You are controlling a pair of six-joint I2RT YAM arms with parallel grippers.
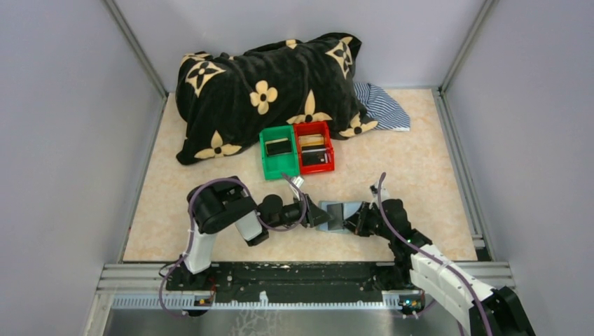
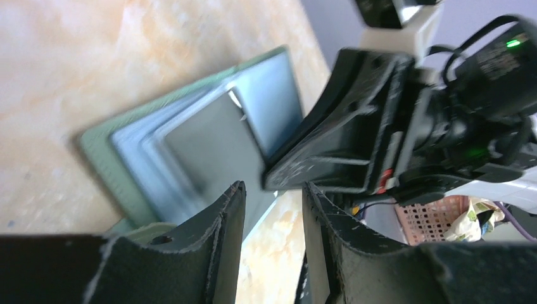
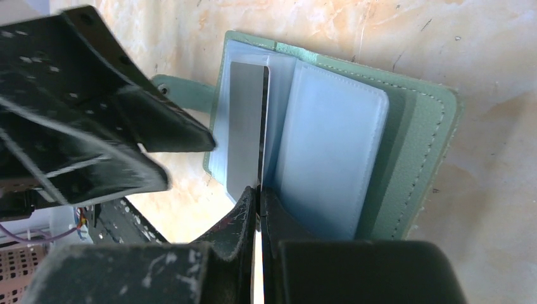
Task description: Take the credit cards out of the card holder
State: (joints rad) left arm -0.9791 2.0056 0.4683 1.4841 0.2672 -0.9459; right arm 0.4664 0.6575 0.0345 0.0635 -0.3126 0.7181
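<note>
The card holder point(image 1: 328, 207) lies open on the table between my grippers, with a grey-green cover point(image 3: 418, 139) and blue-grey pockets. A grey credit card point(image 3: 246, 126) sticks partway out of a pocket; it also shows in the left wrist view point(image 2: 202, 139). My right gripper point(image 3: 258, 193) is shut on that card's near edge and sits at the holder's right side point(image 1: 354, 218). My left gripper point(image 2: 273, 190) is open at the holder's left edge point(image 1: 322, 214). One of its fingers point(image 3: 190, 136) reaches the holder's edge.
A green bin point(image 1: 266, 159) holds a dark card point(image 1: 278, 146). A red bin point(image 1: 329, 164) beside it holds several cards. A black flowered blanket point(image 1: 266, 84) and a striped cloth point(image 1: 384, 106) lie behind. Aluminium rails border the table.
</note>
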